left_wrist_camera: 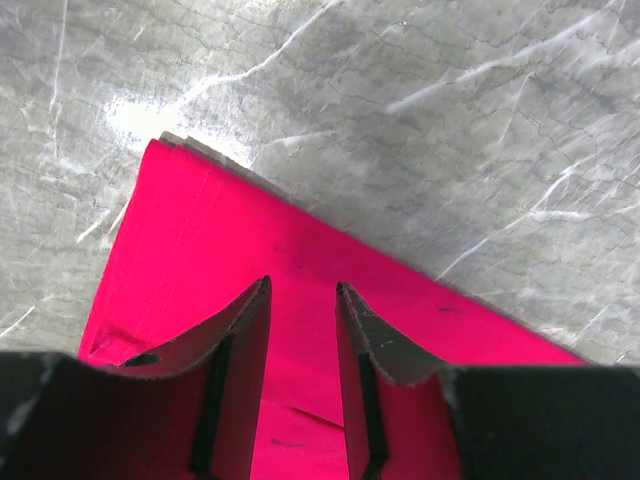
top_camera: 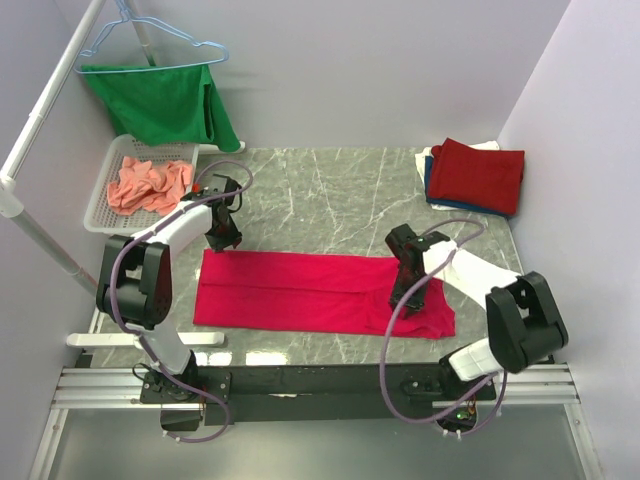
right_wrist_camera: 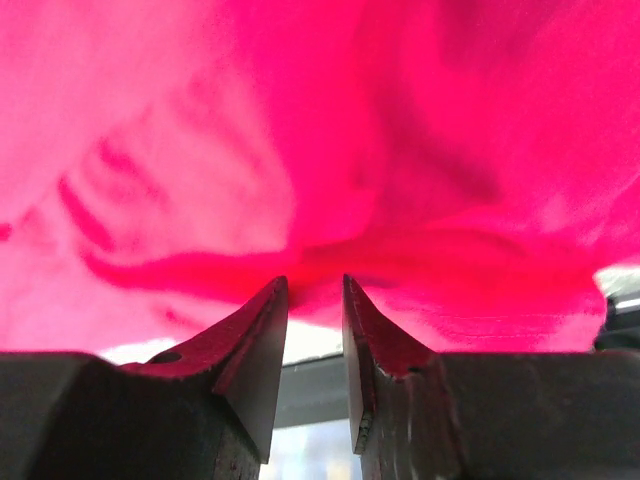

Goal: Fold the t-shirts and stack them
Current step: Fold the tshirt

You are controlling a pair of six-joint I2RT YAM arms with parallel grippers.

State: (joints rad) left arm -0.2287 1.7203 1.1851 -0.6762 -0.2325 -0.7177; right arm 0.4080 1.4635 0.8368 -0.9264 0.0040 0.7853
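Pinkish-red t-shirt (top_camera: 310, 292): top view, folded into a long strip across the middle of the table (top_camera: 330, 190), running 9 to 3 o'clock.
Left gripper (top_camera: 224, 240): top view, down at the strip's 10 o'clock corner.
Right gripper (top_camera: 404, 296): top view, on the strip near its 3 o'clock end.
Stack: top view, at 2 o'clock, dark red t-shirt (top_camera: 478, 175) lying on a blue t-shirt (top_camera: 432, 190) and a white t-shirt (top_camera: 425, 160), well apart from the strip.
Basket (top_camera: 100, 215): top view, at 10 o'clock, holding the salmon-orange t-shirt (top_camera: 148, 185).
Left fingers (left_wrist_camera: 240, 350): left wrist view, a little apart with nothing between them, over flat cloth.
Layered corner (left_wrist_camera: 165, 148): left wrist view, at 10 o'clock from the fingertips.
Right fingers (right_wrist_camera: 250, 340): right wrist view, a narrow gap between them and cloth bunched right at the tips. Whether any cloth is pinched cannot be told.
Risk, left: closing here may catch only the top layer, so the layers would peel apart and the strip would open.
Risk, right: one end lifted alone would drag the strip askew and spoil the fold's edges.
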